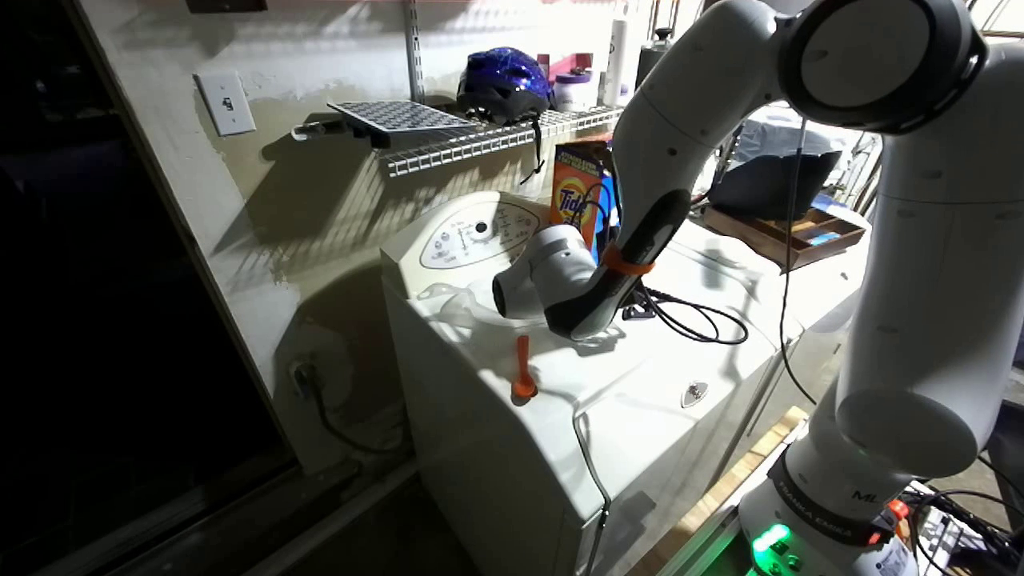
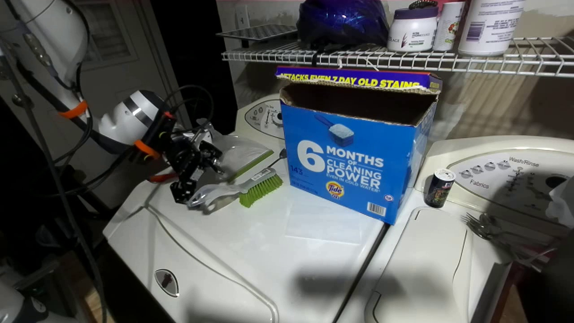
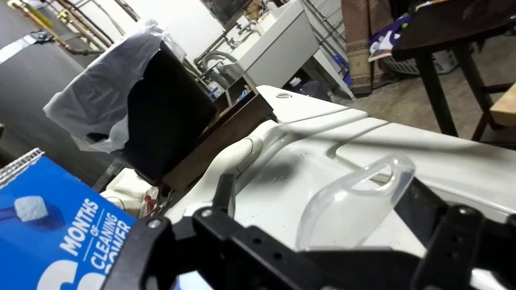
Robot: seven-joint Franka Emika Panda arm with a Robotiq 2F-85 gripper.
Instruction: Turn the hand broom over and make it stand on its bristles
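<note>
wrist view: claw (image 3: 322, 199) hangs low, gaping wide, broom handle (image 3: 342, 213) unheld between its fingers (image 3: 224, 195).

The hand broom (image 2: 244, 185) has green bristles (image 2: 262, 190), the gripper (image 3: 321, 197) is black, the spoon (image 1: 524, 379) orange.

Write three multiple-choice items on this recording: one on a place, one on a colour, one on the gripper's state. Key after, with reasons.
1. Where is the blue helmet?
A) in the Tide box
B) on the wire shelf
C) on the floor

2. What colour are the bristles of the hand broom?
A) red
B) black
C) green

3. How is the gripper?
A) open
B) shut on the bristles
C) out of view

1 B: both exterior views show it there.
2 C: they show green in an exterior view.
3 A: the wrist view shows its fingers apart, the clear handle showing between them.
</note>
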